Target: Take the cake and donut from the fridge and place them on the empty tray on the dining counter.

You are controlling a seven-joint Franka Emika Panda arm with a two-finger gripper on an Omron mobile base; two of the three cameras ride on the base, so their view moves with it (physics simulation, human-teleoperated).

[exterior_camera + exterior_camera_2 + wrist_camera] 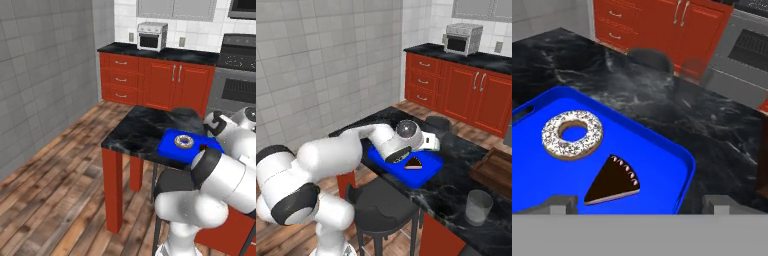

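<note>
The bright blue tray [662, 150] lies on the black marbled dining counter [637, 85]. On it the donut [572, 134], tan with white speckled icing, lies flat, and just right of it rests the cake [613, 180], a dark chocolate wedge. My gripper [641, 204] hovers just above the tray's near side, open, its fingers wide apart and holding nothing. The donut [183, 142] and tray [170, 147] show in the left base view, the cake [414, 163] and my gripper [431, 143] in the right base view. The fridge is out of view.
A dark brown board [496, 170] and a clear glass [477, 206] stand further along the counter. A dark stool [381, 202] sits under its near edge, another [649, 57] at its far side. Red cabinets [150, 80] with a toaster oven [151, 36] line the back wall.
</note>
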